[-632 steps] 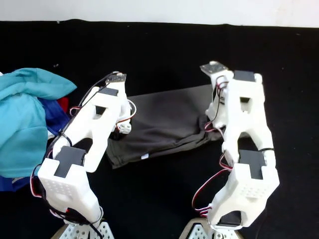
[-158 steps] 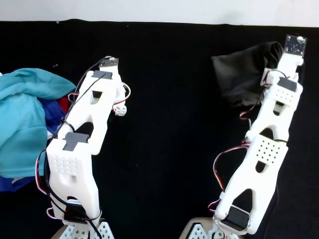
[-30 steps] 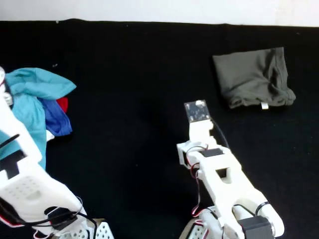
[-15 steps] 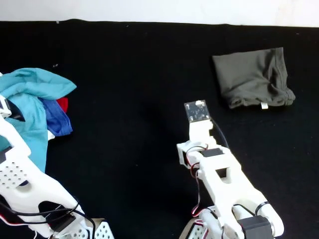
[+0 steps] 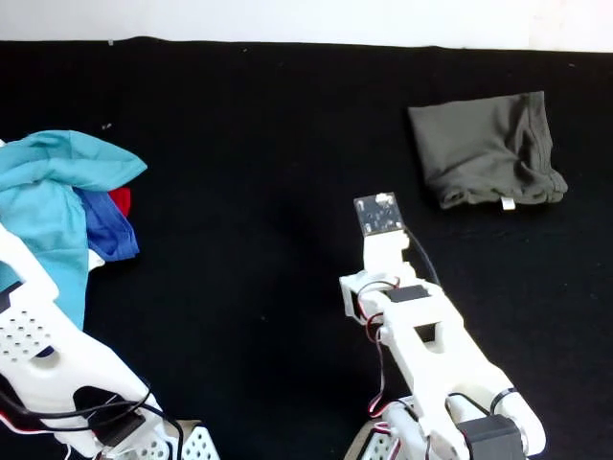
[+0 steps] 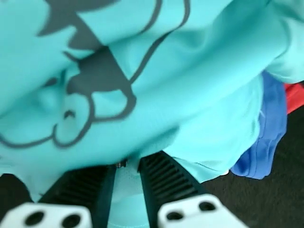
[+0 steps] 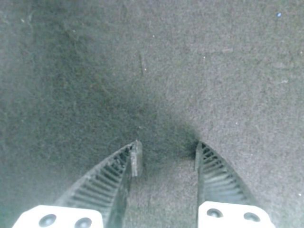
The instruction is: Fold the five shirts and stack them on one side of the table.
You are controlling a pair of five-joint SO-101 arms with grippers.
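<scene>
Left wrist view: we see our left gripper (image 6: 127, 166) clamped on a fold of the turquoise shirt (image 6: 142, 85), and the pile lies directly ahead of it. Our right gripper (image 7: 166, 156) stands apart over the black table (image 7: 142, 57), with the folded grey shirt (image 5: 488, 149) well beyond it.

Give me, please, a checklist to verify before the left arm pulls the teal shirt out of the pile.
1. Left tool closed on teal shirt: ok, cloth sits between its fingers.
2. Only one shirt gripped: cannot tell; blue shirt peeks out from under it.
3. Right tool open, holding nothing: ok.
4. Room on the table to spread it: ok.
5. Grey shirt folded, at the far right side: ok.
</scene>
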